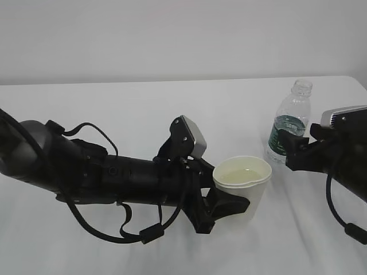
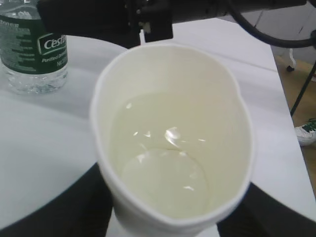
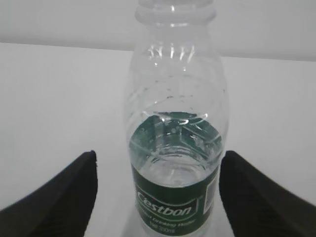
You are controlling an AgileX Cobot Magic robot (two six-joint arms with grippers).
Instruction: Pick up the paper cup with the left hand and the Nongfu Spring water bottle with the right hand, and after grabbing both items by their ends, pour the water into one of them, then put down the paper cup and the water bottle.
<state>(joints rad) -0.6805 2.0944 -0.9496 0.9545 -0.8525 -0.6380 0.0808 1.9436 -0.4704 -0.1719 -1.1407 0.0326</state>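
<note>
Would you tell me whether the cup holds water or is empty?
It holds water: the cup shows clear liquid with glints, filling its lower part.

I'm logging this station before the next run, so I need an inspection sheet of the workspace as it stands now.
Surface: white table, no spills seen.
Job's things: paper cup upright, holding water, its rim squeezed oval; Cestbon water bottle upright, uncapped, some water left in its lower half.
Clutter: nothing seen.
Grippers: left hand with jaws around the cup's lower part; right hand with open jaws either side of the bottle, clear gaps showing.
Cables: black cable loops under the left arm; another hangs from the right arm.
Surroundings: plain wall; a shoe on the floor.
</note>
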